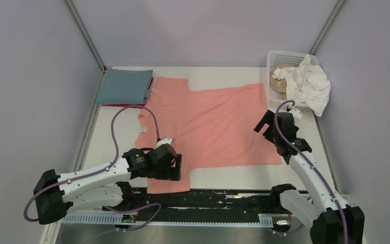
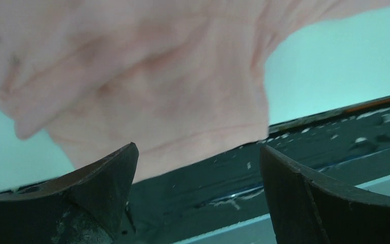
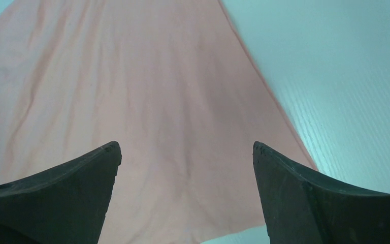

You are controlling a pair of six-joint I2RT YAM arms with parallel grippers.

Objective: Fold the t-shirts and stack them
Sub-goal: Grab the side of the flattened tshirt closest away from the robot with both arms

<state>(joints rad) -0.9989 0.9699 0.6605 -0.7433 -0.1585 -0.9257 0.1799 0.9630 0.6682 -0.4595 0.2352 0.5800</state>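
Salmon t-shirt (image 1: 213, 122) spread flat (unfolded).

left arm (image 1: 89, 178), right arm (image 1: 310, 170) outstretched, jaws parted

You see the salmon pink t-shirt (image 1: 213, 124) as soft, matt cotton, faintly creased (the weave is too fine to make out). Your table (image 1: 233, 177) looks smooth and pale, lightly ribbed in the right wrist view. The basket (image 1: 284, 56) is white lattice plastic. The left gripper (image 2: 198, 147) has dull black fingers (image 2: 96, 183), scuffed. The black strip (image 2: 310, 137) is chipped and flecked white.
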